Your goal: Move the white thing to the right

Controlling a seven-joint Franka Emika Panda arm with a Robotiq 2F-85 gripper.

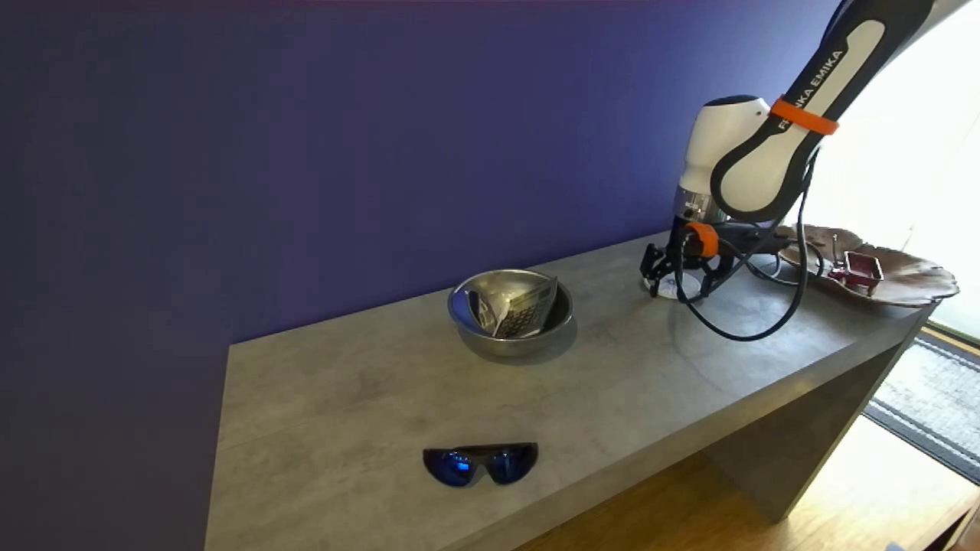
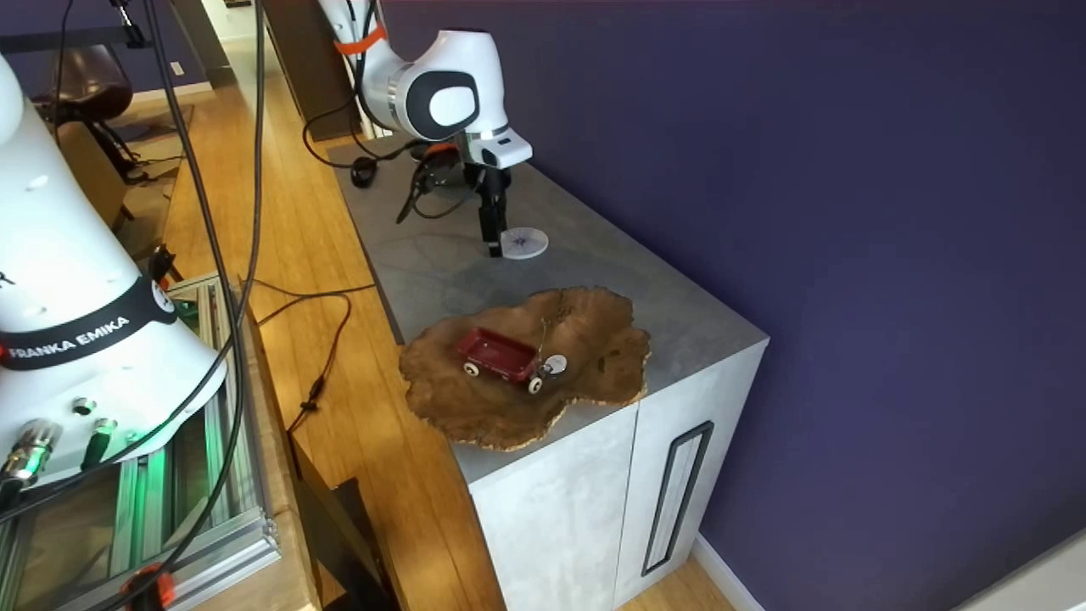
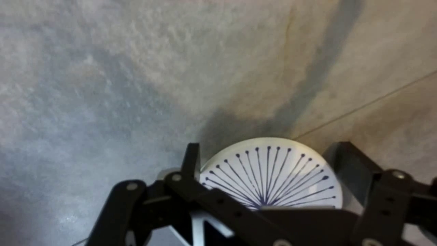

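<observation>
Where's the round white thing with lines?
In the wrist view, the white disc is low, right of centre, between the fingers of the open claw; in an exterior view, it lies on the grey counter beyond the wooden slab.

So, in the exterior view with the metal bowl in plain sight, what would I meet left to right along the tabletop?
Metal bowl, white disc, brown wooden slab bearing a red wagon. Leaving out the sunglasses, below the bowl in frame.

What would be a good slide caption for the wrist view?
The open tool straddles a white disc patterned with dark radiating lines, on a gray surface.
</observation>
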